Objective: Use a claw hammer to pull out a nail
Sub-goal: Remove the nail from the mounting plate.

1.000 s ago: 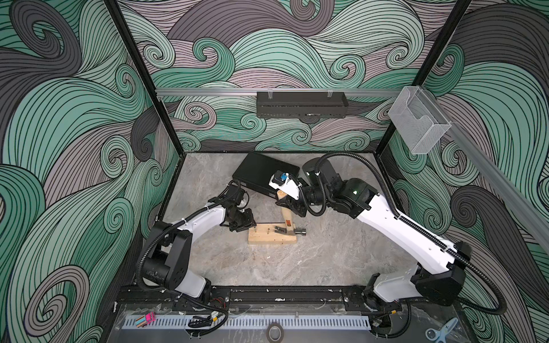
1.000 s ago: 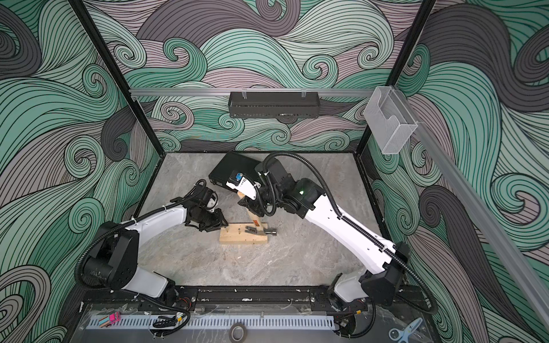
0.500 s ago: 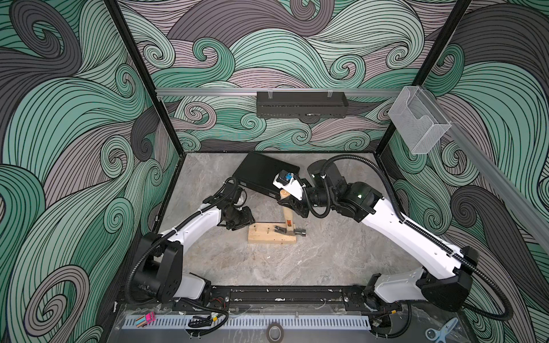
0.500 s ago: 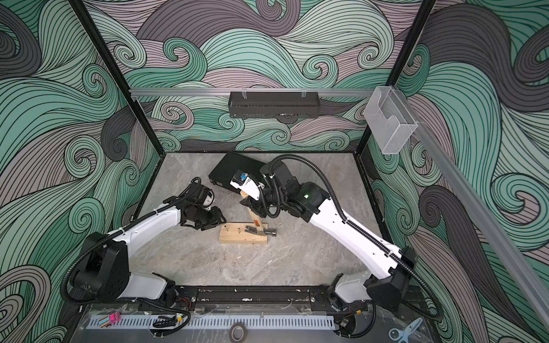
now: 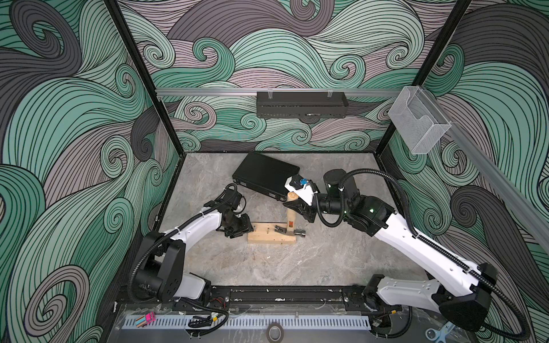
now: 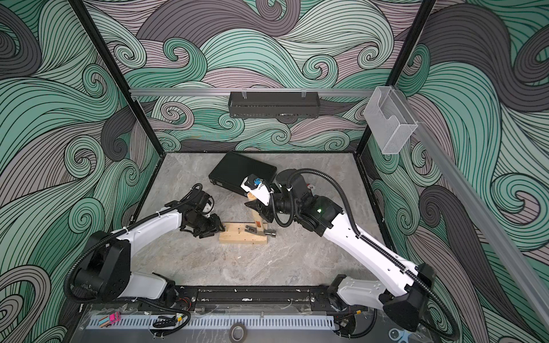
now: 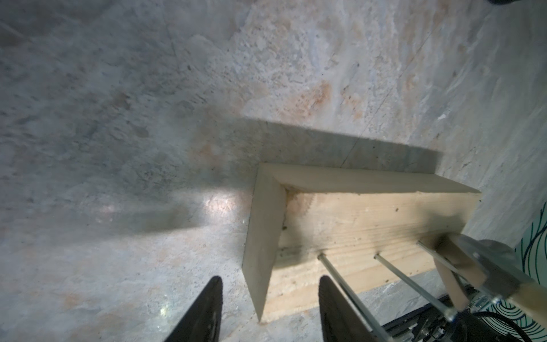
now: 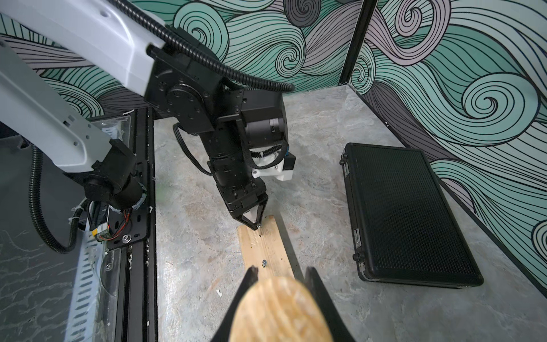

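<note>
**Right jaws clamped on hammer handle, left jaws apart at block end**

Jaws of the right gripper are clenched on the handle of the claw hammer near its butt. The handle rises tilted toward 12 o'clock. Its steel head is down on the wooden block at the 3 o'clock end. Jaws of the left gripper stand apart, holding nothing. Its fingers straddle the block's 9 o'clock end edge, one over the table, one beside an upright nail. The black case lies at 12 o'clock from the block, apart.

2 white arms, blk joints, blk corrugated cables, 1 green LED
</note>
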{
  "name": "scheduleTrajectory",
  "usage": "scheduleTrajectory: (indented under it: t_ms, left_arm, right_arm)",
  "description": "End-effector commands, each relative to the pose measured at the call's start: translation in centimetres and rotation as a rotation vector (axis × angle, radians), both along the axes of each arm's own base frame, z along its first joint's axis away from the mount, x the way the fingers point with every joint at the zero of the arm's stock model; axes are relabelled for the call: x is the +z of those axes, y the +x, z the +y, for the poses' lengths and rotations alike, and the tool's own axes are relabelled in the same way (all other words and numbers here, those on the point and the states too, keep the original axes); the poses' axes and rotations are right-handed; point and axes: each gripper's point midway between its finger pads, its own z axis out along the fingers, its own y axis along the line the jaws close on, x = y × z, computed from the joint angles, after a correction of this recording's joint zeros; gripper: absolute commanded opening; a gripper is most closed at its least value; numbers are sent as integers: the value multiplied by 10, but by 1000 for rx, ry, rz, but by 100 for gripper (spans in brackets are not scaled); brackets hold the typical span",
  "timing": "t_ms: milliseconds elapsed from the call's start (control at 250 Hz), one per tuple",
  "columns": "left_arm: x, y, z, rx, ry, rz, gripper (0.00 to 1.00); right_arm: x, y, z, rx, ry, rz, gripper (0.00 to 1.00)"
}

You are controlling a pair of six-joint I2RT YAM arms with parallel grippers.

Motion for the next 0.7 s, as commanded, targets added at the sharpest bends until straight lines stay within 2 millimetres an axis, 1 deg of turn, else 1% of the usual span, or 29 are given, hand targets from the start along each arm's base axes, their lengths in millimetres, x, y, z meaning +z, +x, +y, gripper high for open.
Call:
scheduleTrajectory:
  t_ms: [0,164,224,228,312,467,603,695]
  left_arm:
    - [-12,-6,2,-6,13,48,49]
    - [-17,-6,5,-12,34,53,46]
    - [-19,-6,6,-14,40,58,45]
    - [-19,-6,6,-14,40,58,45]
    - [-22,-7,7,-15,47,65,44]
    - [-28,-10,10,-15,64,72,42]
    - [-31,-13,12,-13,71,75,42]
    - [-33,-15,14,-14,77,81,42]
  right_arm:
    - [32,-5,5,36,128,-45,5]
    - [36,-5,4,32,166,-45,3]
    - [34,-5,4,30,163,-43,3]
    - [36,-5,3,29,167,-47,3]
    - [31,-3,4,28,158,-39,2]
    - [29,-3,3,24,172,-45,0]
    - [28,-4,1,27,204,-57,0]
    - [24,-1,-2,5,214,-51,0]
